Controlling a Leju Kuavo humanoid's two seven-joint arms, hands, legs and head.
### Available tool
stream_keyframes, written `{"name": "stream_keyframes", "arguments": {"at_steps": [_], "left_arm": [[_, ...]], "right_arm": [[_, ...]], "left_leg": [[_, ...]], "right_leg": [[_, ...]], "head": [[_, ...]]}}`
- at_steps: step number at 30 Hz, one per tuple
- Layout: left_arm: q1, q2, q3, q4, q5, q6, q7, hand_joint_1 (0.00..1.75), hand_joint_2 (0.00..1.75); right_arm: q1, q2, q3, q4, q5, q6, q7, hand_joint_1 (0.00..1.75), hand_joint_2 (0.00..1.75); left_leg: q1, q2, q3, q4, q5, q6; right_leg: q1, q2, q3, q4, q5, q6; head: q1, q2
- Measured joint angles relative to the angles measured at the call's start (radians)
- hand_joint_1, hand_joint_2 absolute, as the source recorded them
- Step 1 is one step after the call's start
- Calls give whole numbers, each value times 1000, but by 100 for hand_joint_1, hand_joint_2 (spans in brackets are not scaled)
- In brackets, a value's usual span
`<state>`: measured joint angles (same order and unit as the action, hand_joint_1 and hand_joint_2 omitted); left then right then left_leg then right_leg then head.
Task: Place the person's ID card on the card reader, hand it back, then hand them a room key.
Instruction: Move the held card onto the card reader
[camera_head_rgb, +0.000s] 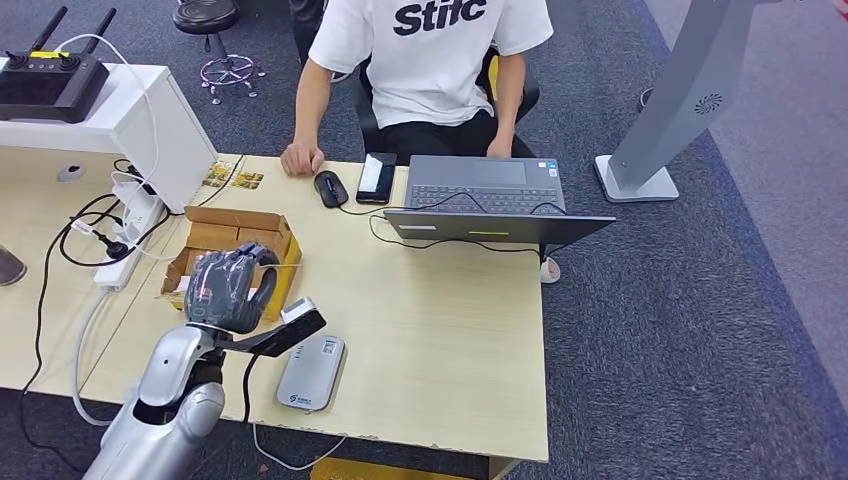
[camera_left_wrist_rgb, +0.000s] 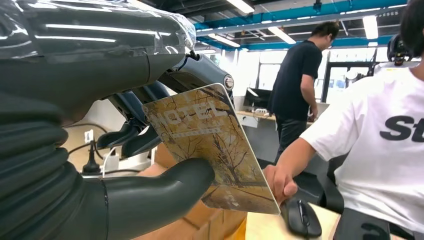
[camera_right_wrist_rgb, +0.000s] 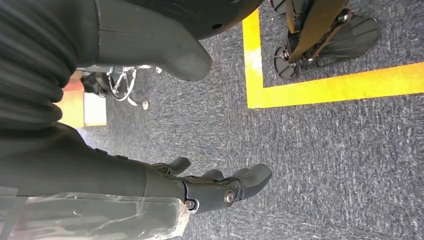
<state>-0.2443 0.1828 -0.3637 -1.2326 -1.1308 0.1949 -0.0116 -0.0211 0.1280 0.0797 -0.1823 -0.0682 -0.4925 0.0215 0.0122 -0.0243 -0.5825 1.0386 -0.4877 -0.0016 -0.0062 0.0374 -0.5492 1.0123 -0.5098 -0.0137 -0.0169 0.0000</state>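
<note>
Our left hand (camera_left_wrist_rgb: 125, 150) pinches the hotel room key (camera_left_wrist_rgb: 212, 147) upright above the cardboard box (camera_head_rgb: 235, 240), ready to offer it; our right hand (camera_right_wrist_rgb: 210, 187) hangs open, holding nothing.

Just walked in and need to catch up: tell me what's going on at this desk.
The robot's left hand holds a hotel room key card between thumb and fingers, raised above the wooden desk near an open cardboard box. A grey card reader lies on the desk just below that hand. A person in a white T-shirt sits across the desk at a laptop, one hand beside a mouse. The right hand hangs open over the carpet, holding nothing.
</note>
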Motion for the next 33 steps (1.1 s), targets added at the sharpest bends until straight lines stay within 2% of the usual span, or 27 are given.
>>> {"name": "stream_keyframes", "arguments": {"at_steps": [9,19,33], "left_arm": [[29,-31,-3,63,-21,35,-3,175,175],[48,-71,-24,142,-53,44,-46,175,175],[74,-107,-74,212,-31,-5,-92,175,175]], "right_arm": [[0,5,0,0,12,-6,6,0,175],[-1,16,0,0,32,-12,19,0,175],[-1,17,0,0,48,-15,20,0,175]], "left_leg": [[0,0,0,0,0,0],[0,0,0,0,0,0],[0,0,0,0,0,0]], "right_leg": [[0,0,0,0,0,0],[0,0,0,0,0,0],[0,-1,0,0,0,0]], "head": [[0,0],[0,0],[0,0]]}}
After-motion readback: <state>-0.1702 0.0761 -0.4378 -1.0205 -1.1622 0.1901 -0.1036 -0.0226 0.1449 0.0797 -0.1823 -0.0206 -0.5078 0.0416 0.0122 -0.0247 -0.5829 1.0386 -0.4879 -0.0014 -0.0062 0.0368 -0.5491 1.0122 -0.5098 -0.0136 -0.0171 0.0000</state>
